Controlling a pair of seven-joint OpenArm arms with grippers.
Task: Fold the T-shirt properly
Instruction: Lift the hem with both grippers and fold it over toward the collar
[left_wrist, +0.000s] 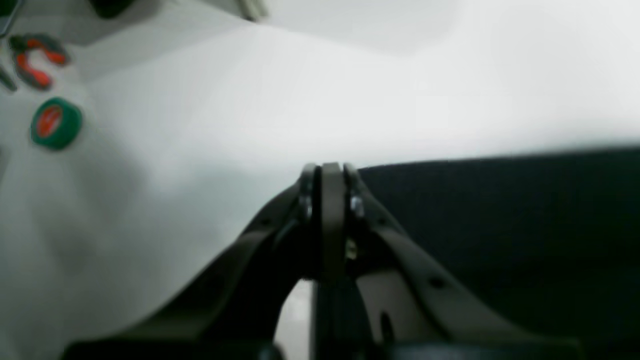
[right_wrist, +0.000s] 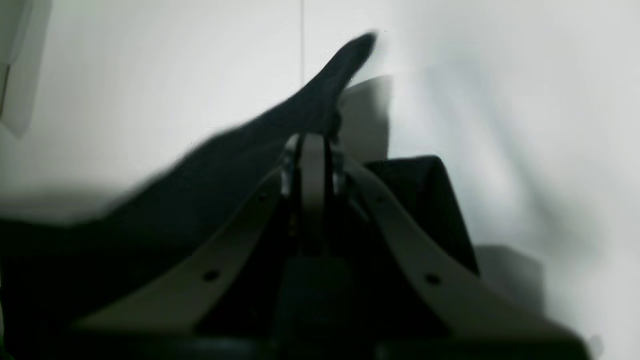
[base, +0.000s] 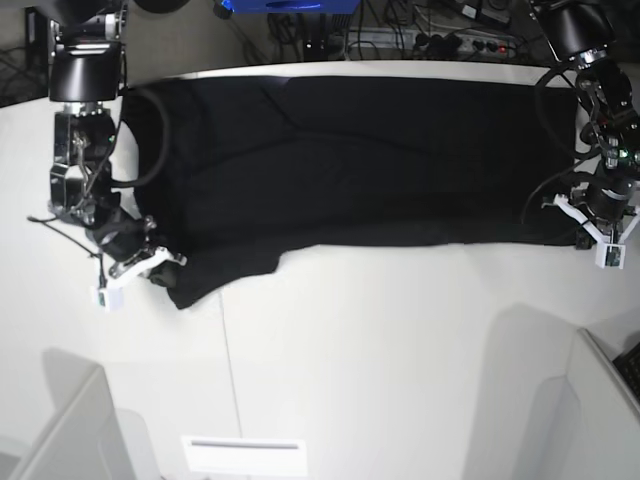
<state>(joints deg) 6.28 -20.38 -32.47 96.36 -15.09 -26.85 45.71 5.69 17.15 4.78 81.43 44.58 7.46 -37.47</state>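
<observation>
T-shirt (base: 360, 165): large, black, plain side showing, stretched wide over the far half of the white counter (base: 380, 350), folded into a long band, near edge held up by both grippers and mostly straight, one sleeve corner jutting forward at base-view left.

T-shirt (base: 350, 160) over table (base: 380, 350), far half | end effectors at its two near corners

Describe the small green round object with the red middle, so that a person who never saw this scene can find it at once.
Start in the left wrist view at the white table beside the large black fabric T-shirt. Look to the far left edge of that view, below a blurred orange and grey curved object. The green round object sits there, the only green thing visible.
</observation>
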